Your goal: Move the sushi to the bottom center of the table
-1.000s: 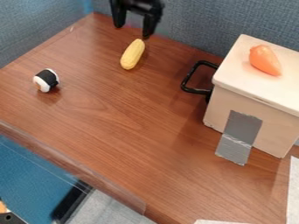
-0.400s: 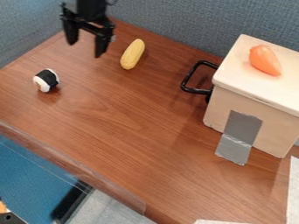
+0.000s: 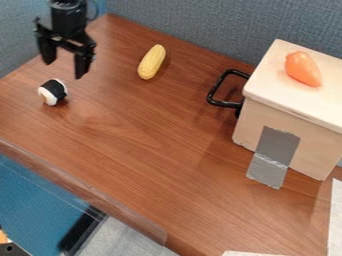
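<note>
My black gripper [image 3: 64, 71] hangs at the upper left with its two fingers spread apart and nothing between them; it is open. Just below it in the view lies the sushi [image 3: 53, 92], a small white roll with a black band, on the left part of the brown wooden table [image 3: 153, 145]. A small gap shows between the fingertips and the sushi.
A yellow corn cob [image 3: 151, 62] lies right of the gripper. At the right stands a pale wooden box [image 3: 294, 112] with a black handle [image 3: 217, 92], grey tape and an orange toy [image 3: 303, 68] on top. Blue-grey walls border the table's back and left.
The gripper has moved left and down in the view, from above the corn to just above the sushi. The sushi, corn and box have stayed where they were.
</note>
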`<action>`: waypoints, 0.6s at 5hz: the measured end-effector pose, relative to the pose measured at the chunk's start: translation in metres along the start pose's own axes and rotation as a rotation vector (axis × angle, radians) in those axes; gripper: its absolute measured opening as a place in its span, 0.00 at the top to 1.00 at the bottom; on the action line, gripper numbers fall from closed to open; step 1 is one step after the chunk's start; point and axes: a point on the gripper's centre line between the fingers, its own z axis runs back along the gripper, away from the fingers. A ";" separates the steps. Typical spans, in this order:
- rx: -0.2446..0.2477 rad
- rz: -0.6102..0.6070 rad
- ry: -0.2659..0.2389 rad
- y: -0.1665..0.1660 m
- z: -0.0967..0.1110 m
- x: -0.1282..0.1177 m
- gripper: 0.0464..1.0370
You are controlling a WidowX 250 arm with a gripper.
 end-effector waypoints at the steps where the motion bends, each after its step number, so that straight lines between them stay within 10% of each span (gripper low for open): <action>1: 0.004 0.015 0.027 0.011 -0.007 -0.014 0.04; 3: 0.044 0.010 0.120 0.015 -0.030 -0.031 0.04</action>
